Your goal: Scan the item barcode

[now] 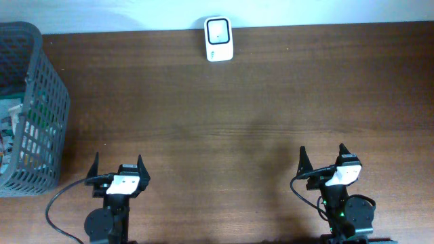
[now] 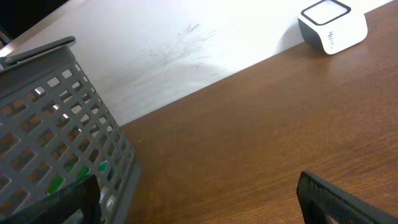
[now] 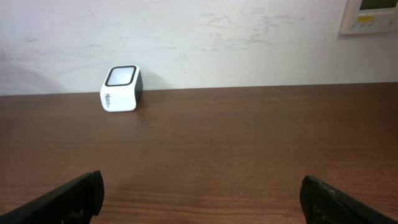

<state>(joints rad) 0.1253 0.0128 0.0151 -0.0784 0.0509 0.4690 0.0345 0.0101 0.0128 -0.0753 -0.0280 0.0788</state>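
The white barcode scanner with its dark-rimmed window stands at the table's far edge, and it also shows in the left wrist view and the right wrist view. Packaged items lie inside the grey mesh basket at the far left; only bits of green and white show through the basket's wall. My left gripper is open and empty near the front edge, just right of the basket. Front right, my right gripper is open and empty, facing the scanner.
The brown wooden table ends at a white wall behind the scanner. A white wall panel hangs at the upper right. A black cable loops out from the left arm's wrist.
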